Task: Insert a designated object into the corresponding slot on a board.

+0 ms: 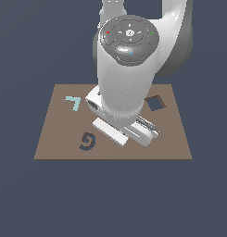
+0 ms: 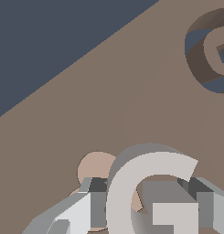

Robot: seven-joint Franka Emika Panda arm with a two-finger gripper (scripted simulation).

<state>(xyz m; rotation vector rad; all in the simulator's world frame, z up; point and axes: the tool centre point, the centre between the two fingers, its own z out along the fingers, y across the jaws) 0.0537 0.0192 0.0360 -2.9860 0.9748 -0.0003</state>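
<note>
Grey and flat, the spiral piece sits between my gripper's two fingers, which press against it from either side; I am clenched on it. In the wrist view it fills the near field, its G-like curl turned open toward one side, and a tan rounded piece shows just behind it, partly hidden by the spiral and by one finger.

My arm stands over the middle of the brown board, the last links pointing straight down so that the exterior view sees mostly the top of a joint cap and the white hand below it. The hand is turned on a diagonal across the board, and it hides the fingertips and the grey piece from that camera.

On the board, the dark spiral slot lies toward the exterior view's left and near edge, apart from my hand; the wrist view catches the same cutout off at the frame's edge, away from the piece I hold. A pale blue angled shape lies on the exterior view's left, farther back, and a dark square hole is on the right, beside my arm.
</note>
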